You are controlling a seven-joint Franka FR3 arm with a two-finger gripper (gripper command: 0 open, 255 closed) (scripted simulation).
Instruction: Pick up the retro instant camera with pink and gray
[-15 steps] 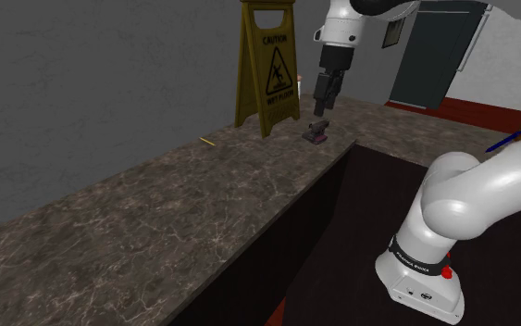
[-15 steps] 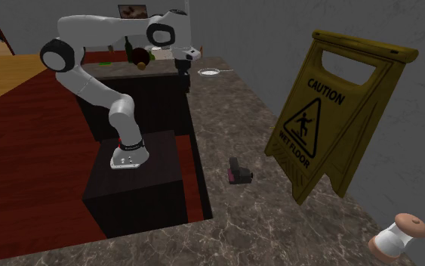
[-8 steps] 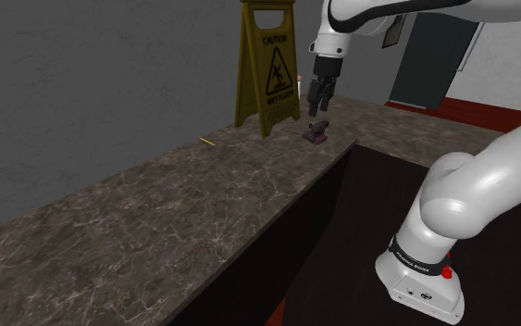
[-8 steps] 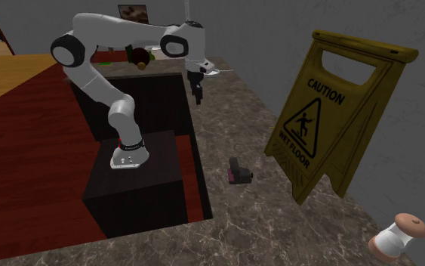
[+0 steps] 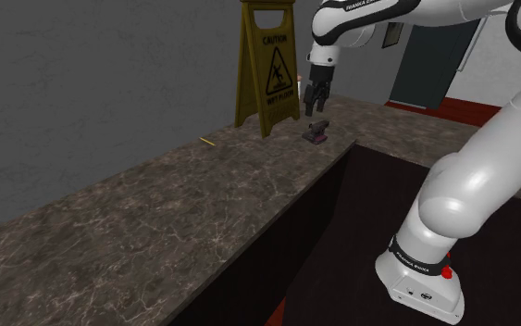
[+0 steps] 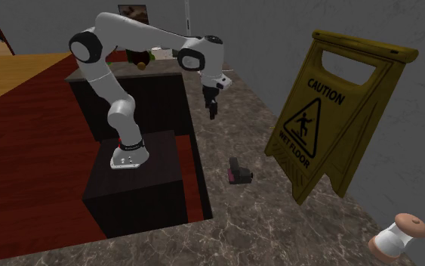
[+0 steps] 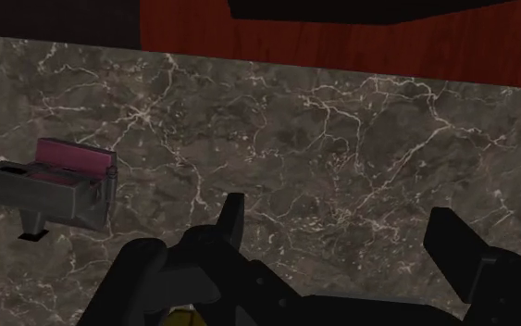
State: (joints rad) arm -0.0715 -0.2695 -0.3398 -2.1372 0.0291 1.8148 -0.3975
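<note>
Camera (image 5: pixel 316 132) sits untouched on counter (image 5: pixel 203 204) at 6 o'clock of gripper (image 5: pixel 316 107) in shoulder view, fingers (image 7: pixel 229 220) apart; approach phase, next prob. drop & straddle it.

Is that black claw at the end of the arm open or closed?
Open: in the wrist view the claw has its two fingers apart, with bare counter between them; the pink and gray camera lies aside, untouched.

You see a dark marbled counter (image 5: pixel 156 213) bearing a yellow caution sign (image 5: pixel 267 69). The camera (image 5: pixel 317 132) lies just beside the sign, with a thin yellow stick (image 5: pixel 208 142) and a white spool (image 6: pixel 397 236) near the sign.
</note>
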